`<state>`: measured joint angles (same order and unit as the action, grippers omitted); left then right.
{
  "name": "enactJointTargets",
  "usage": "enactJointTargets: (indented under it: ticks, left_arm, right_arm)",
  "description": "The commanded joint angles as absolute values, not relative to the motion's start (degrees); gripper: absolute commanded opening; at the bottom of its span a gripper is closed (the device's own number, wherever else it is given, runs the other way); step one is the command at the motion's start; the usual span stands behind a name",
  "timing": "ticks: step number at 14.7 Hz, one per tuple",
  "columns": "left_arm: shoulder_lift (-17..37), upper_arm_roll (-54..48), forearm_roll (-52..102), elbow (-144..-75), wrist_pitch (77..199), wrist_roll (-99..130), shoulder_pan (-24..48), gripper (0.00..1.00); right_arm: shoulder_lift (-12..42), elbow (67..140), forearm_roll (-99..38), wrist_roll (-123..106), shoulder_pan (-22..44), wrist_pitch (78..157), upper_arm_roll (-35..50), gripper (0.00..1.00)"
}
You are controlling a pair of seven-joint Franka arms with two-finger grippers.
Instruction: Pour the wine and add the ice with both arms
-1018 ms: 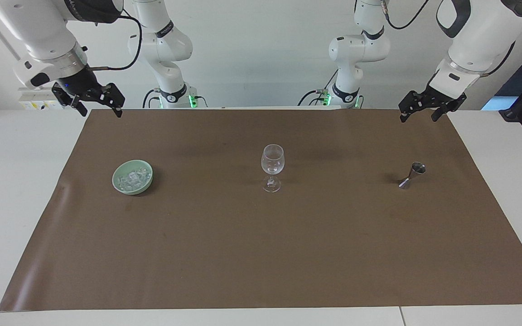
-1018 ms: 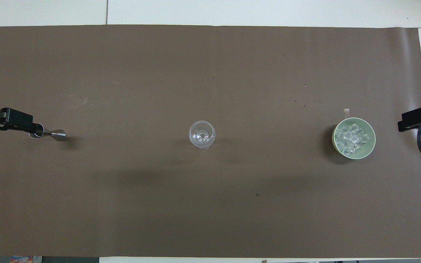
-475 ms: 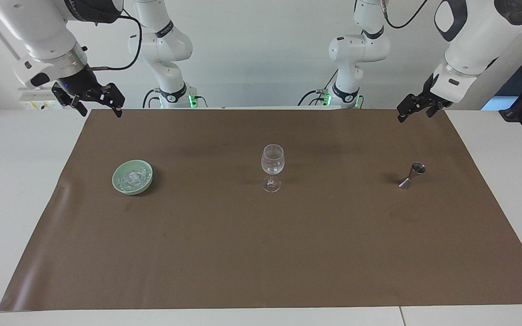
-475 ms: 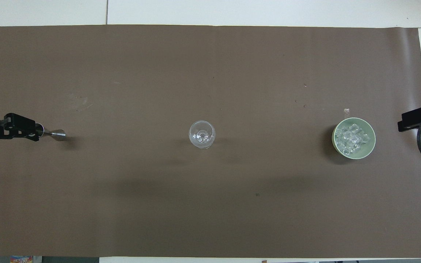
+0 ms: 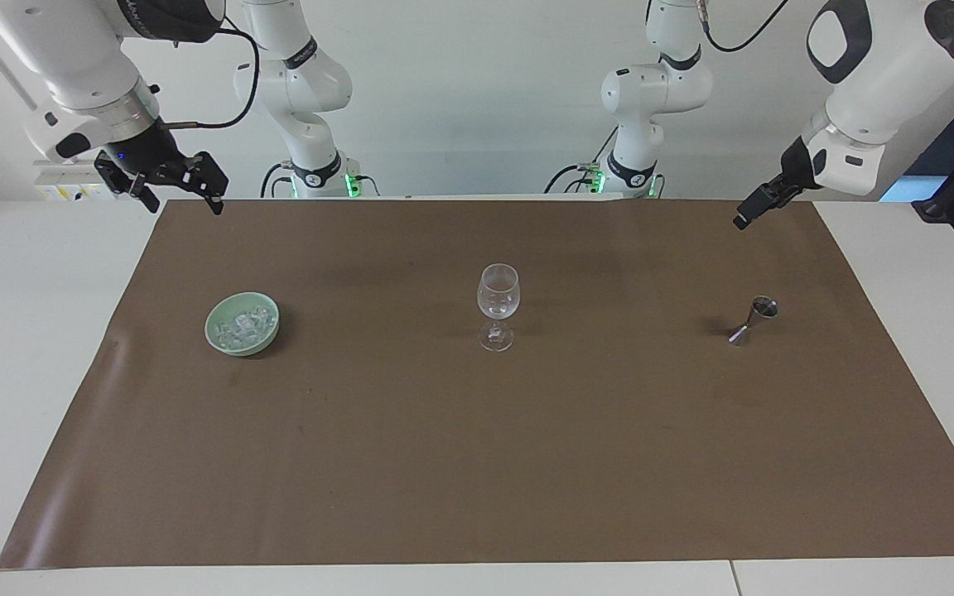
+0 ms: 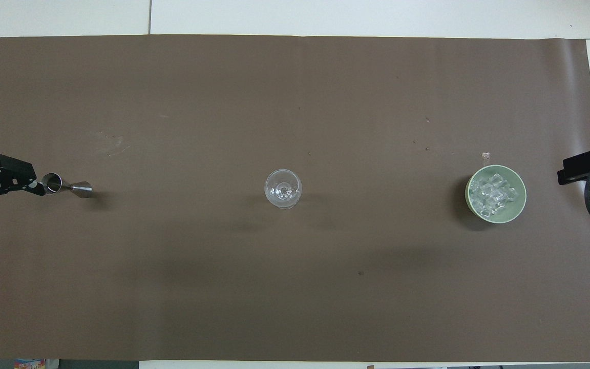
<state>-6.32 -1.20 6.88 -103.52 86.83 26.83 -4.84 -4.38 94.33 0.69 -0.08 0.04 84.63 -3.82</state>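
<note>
Bright, even, diffuse light from above, no harsh glare. Soft dark shadows on the brown mat point(image 5: 477, 463) beside the green bowl point(image 5: 242, 324), the wine glass point(image 5: 498, 305) and the metal jigger point(image 5: 754, 319); broad faint shadows across the mat's middle in the overhead view. Slight sheen along the mat's lower left edge. Sharp focus throughout, straight edges, no visible blur.
</note>
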Motion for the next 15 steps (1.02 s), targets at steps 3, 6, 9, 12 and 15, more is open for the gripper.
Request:
enactJointTargets:
  ticks: [3, 6, 9, 12, 15]
  left_arm:
    - [-0.8, -1.5, 17.1, -102.3, 88.7, 42.5, -10.6, 1.00]
    - [4.4, -1.5, 19.2, -100.5, 88.9, 49.0, -12.7, 1.00]
    - [8.4, -1.5, 25.7, -100.4, 89.8, 51.5, -19.3, 1.00]
    - [11.6, -1.5, 30.5, -100.9, 91.8, 51.6, -23.3, 1.00]
    - [15.5, -1.5, 35.0, -101.9, 93.0, 51.8, -28.3, 1.00]
  right_arm:
    - [-5.2, 95.2, 1.1, 1.1, -0.2, 85.9, -3.7, 1.00]
    - [-5.1, 95.1, 1.1, 1.2, -0.4, 85.9, -3.8, 1.00]
    - [-5.1, 95.1, 1.1, 1.1, -0.4, 85.9, -3.8, 1.00]
    - [-5.1, 95.1, 1.1, 1.1, -0.4, 85.9, -4.0, 1.00]
    - [-5.2, 95.1, 1.1, 1.1, -0.5, 85.8, -4.0, 1.00]
